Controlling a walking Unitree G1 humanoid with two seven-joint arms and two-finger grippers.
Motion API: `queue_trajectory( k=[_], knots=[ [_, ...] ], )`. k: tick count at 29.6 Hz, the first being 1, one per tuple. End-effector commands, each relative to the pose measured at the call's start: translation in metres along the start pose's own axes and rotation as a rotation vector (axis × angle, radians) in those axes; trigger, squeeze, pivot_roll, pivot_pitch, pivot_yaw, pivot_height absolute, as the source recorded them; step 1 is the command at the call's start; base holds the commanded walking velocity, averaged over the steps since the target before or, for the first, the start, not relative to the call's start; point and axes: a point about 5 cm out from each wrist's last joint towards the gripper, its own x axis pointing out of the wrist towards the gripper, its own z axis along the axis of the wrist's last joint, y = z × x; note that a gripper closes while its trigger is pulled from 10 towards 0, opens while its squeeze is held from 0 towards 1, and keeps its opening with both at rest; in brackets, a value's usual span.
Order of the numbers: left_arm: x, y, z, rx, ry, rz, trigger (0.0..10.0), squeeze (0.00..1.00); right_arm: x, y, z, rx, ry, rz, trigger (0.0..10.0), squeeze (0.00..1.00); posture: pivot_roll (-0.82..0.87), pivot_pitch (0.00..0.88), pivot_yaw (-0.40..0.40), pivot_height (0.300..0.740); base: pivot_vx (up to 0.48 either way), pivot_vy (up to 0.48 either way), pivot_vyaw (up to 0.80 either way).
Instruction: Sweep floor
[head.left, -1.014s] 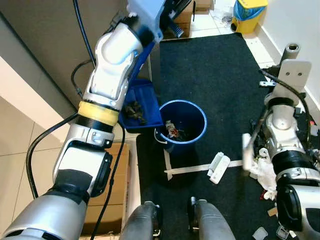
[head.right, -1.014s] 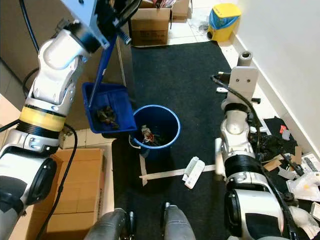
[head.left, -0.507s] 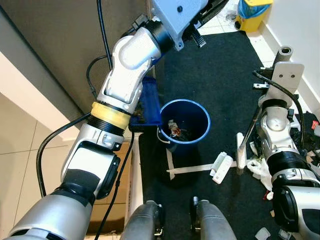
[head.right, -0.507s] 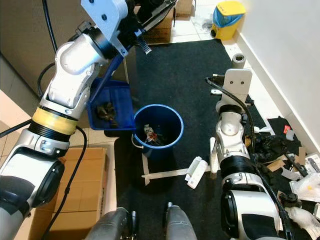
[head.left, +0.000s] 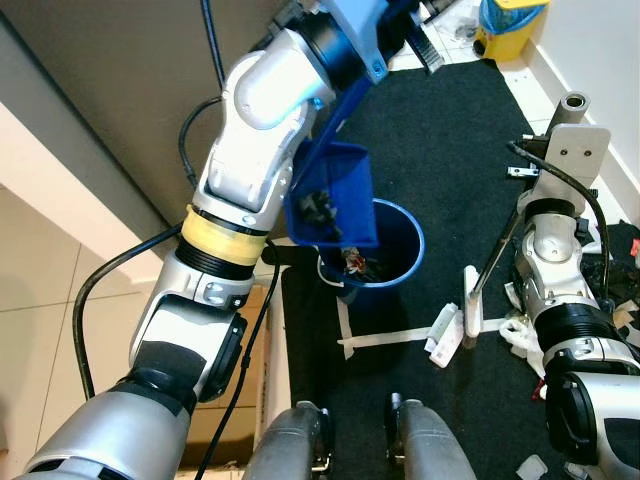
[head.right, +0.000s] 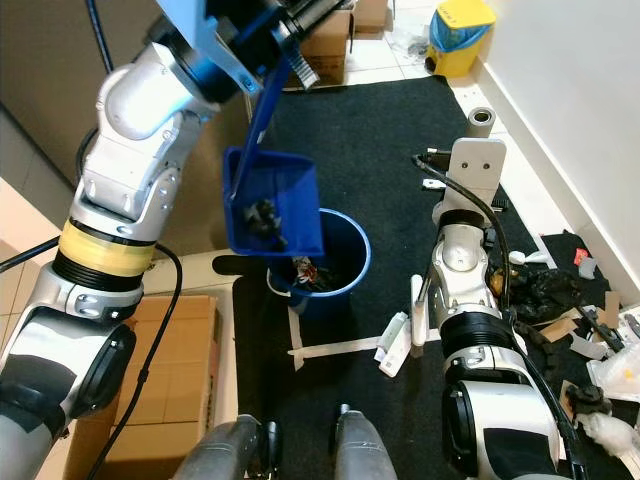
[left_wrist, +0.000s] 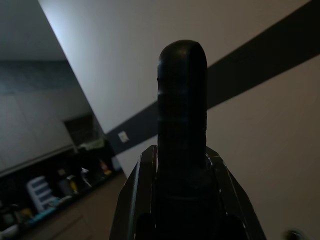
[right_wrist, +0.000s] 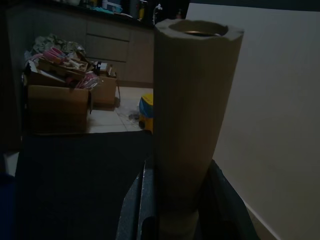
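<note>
So the left gripper (left_wrist: 181, 200) has its jaws clamped on the black handle tip of the blue dustpan (head.right: 270, 205), up at the top of the frame, and the pan hangs tilted right above the blue bucket (head.right: 335, 262) in the middle of the black carpet (head.right: 380, 140). There's a dark clump of debris (head.right: 262, 216) sitting in the pan, so I'd say the dump isn't finished, though the bucket already has some trash in the bottom. The right gripper (right_wrist: 177, 200) has its jaws closed around the pale handle of the broom (head.left: 470, 305), whose white head rests on the carpet in the lower right part of the frame, touching a white bit of litter (head.left: 443, 335) next to a strip of white tape (head.left: 385, 338). Plenty left to sweep, I reckon: a messy pile of paper and dark scraps (head.right: 585, 330) sits along the right edge by the wall. A yellow bin (head.right: 458, 22) stands at the top right, well apart.
</note>
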Motion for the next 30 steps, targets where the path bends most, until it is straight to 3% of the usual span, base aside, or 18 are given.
queue_trajectory(
  k=[1, 7, 10, 16, 18, 20, 22, 23, 24, 25, 30],
  knots=[
    [0.0, 0.006, 0.017, 0.084, -0.05, -0.009, 10.0, 0.0, 0.002, 0.004, 0.007, 0.008, -0.035, 0.013, 10.0, 0.0, 0.03, 0.138, 0.037, 0.74, 0.0, 0.0, 0.0],
    [0.014, 0.0, 0.013, 0.06, -0.048, -0.08, 10.0, 0.0, 0.003, 0.009, 0.01, 0.013, -0.039, 0.026, 10.0, 0.0, 0.02, 0.136, 0.035, 0.74, 0.0, 0.0, 0.0],
    [0.021, -0.015, -0.005, 0.07, -0.021, -0.175, 10.0, 0.0, 0.003, 0.009, 0.01, 0.013, -0.041, 0.029, 10.0, 0.0, 0.02, 0.135, 0.037, 0.74, 0.0, 0.0, 0.0],
    [0.022, -0.029, -0.017, 0.07, -0.013, -0.243, 10.0, 0.0, 0.002, 0.005, 0.009, 0.013, -0.043, 0.022, 10.0, 0.0, 0.01, 0.139, 0.042, 0.74, 0.0, 0.0, 0.0],
    [0.037, -0.046, -0.024, 0.053, -0.011, -0.285, 10.0, 0.0, 0.002, 0.005, 0.008, 0.013, -0.042, 0.021, 10.0, 0.0, 0.01, 0.141, 0.046, 0.74, 0.0, 0.0, 0.0],
    [0.068, -0.07, -0.022, 0.034, -0.014, -0.319, 10.0, 0.0, 0.001, 0.006, 0.008, 0.015, -0.042, 0.021, 10.0, 0.0, 0.0, 0.146, 0.054, 0.74, 0.0, 0.0, 0.0],
    [0.068, -0.07, -0.022, 0.034, -0.014, -0.319, 10.0, 0.0, 0.001, 0.006, 0.008, 0.015, -0.042, 0.021, 10.0, 0.0, 0.0, 0.146, 0.054, 0.74, 0.0, 0.0, 0.0],
    [0.084, -0.082, -0.017, 0.021, -0.022, -0.334, 10.0, 0.0, 0.0, 0.007, 0.007, 0.017, -0.043, 0.02, 10.0, 0.0, 0.0, 0.148, 0.058, 0.74, 0.0, 0.0, 0.0],
    [0.084, -0.082, -0.017, 0.021, -0.022, -0.334, 10.0, 0.0, 0.0, 0.007, 0.007, 0.017, -0.043, 0.02, 10.0, 0.0, 0.0, 0.148, 0.058, 0.74, 0.0, 0.0, 0.0],
    [0.096, -0.09, -0.01, -0.004, -0.038, -0.341, 10.0, 0.0, -0.001, 0.007, 0.007, 0.018, -0.043, 0.018, 10.0, 0.0, 0.0, 0.149, 0.063, 0.74, 0.0, 0.0, 0.0],
    [0.107, -0.1, 0.001, -0.046, -0.084, -0.364, 10.0, 0.0, -0.002, 0.004, 0.004, 0.019, -0.041, 0.008, 10.0, 0.0, -0.01, 0.151, 0.065, 0.74, 0.0, 0.0, 0.0]
  ],
)
